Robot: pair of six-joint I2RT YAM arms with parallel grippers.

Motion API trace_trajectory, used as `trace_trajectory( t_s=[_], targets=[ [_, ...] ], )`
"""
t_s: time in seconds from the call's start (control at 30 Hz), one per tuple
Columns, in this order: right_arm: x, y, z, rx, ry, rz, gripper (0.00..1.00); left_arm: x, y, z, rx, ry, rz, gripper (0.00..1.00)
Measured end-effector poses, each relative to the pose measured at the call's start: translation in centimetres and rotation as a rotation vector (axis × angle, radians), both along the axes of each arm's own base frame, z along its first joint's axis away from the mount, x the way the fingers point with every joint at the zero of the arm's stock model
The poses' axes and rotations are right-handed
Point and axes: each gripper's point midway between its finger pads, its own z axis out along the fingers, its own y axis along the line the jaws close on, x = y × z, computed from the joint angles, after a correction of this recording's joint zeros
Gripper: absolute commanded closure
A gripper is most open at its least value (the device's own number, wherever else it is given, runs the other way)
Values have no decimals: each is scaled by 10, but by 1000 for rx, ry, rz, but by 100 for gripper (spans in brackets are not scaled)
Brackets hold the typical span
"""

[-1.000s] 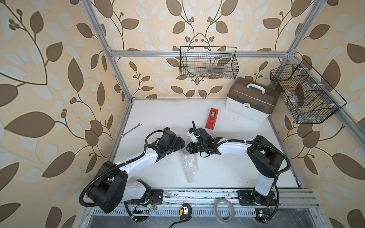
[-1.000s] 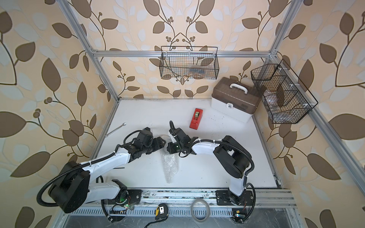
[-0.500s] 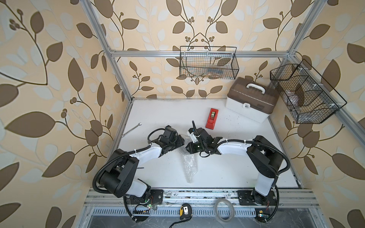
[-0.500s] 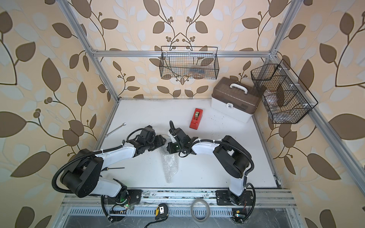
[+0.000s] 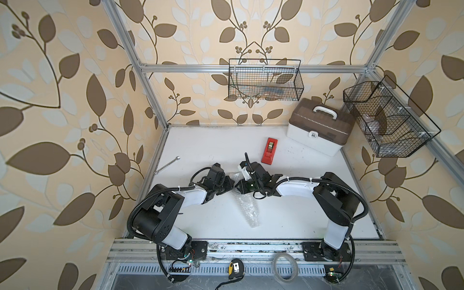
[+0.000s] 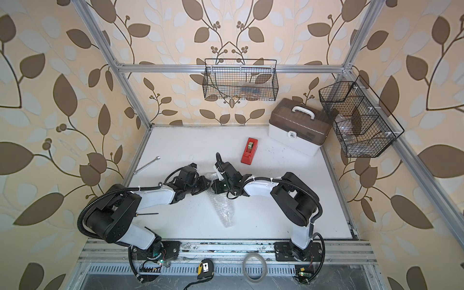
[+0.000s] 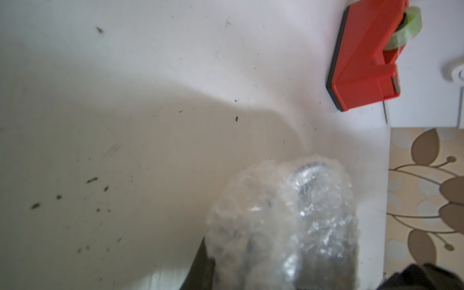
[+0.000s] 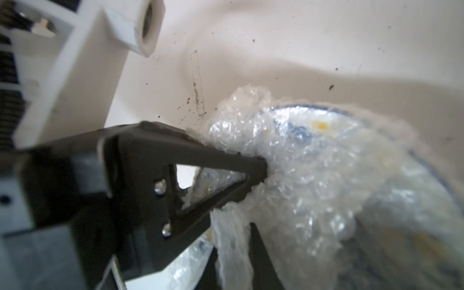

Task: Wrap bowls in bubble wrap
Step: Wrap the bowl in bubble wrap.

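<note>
Crumpled wad of clear whitish bubble wrap [image 7: 283, 221] right up close (blurry, something shiny inside), speckled white table [image 7: 125, 125] behind it. Red plastic tape dispenser [image 7: 366, 57] with a greenish roll [image 7: 406, 27] sits well apart from the wad, and there's brown-leaf wallpaper [image 7: 426, 200] too.

1. No text, brand or number can be read anywhere.
2. The tape measure [image 5: 236, 268] carries a pale label, too small to read.
3. The bowl [image 8: 301, 128] shows blue and yellow marks through the bubble wrap [image 8: 313, 180], too blurred to read.

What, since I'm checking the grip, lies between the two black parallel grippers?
Bunched clear bubble wrap around a small round bowl; left gripper is still closing on it and right gripper pinches it, shown in both top views.
</note>
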Motion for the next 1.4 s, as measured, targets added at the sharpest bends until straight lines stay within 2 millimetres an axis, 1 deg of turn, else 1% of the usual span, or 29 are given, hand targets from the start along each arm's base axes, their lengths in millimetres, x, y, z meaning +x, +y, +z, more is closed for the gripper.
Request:
trace_trajectory(
  t_s=[0.03, 0.1, 0.27, 0.37, 0.5, 0.57, 0.7, 0.8, 0.9, 0.97, 1.03, 1.23, 1.4],
  targets=[
    [0, 0, 0, -1, 0, -1, 81, 0, -1, 0, -2, -2, -4, 97],
    [1, 0, 0, -1, -4, -4, 80, 1, -1, 0, -3, -5, -5, 100],
    [3, -2, 3, -2, -15, -16, 71, 3, -2, 0, 2, -6, -7, 100],
    [3, -8, 11, 0, -29, -30, 63, 4, -1, 0, 8, 1, -2, 100],
    [-2, -25, 28, -2, -45, -60, 60, 4, 2, -1, 17, 16, 28, 100],
    [-4, -35, 36, 0, -48, -78, 58, 3, 7, -1, 30, 23, 54, 100],
    [-8, -53, 48, -7, -51, -111, 56, 1, 23, 1, 80, 29, 121, 100],
    [-13, -61, 60, 2, -63, -127, 54, -6, 36, 1, 120, 33, 157, 100],
    [-18, -68, 76, 33, -83, -137, 54, -9, 42, 2, 144, 38, 173, 100],
    [-19, -69, 85, 50, -94, -140, 54, -9, 43, 2, 148, 37, 177, 100],
    [-19, -68, 88, 53, -94, -141, 54, -9, 44, 1, 149, 36, 178, 100],
    [-27, -69, 81, 57, -44, -158, 54, -15, 50, 0, 136, 22, 210, 100],
    [-40, -57, 80, 67, -22, -118, 54, -16, 52, 1, 140, 20, 218, 100]
  ],
)
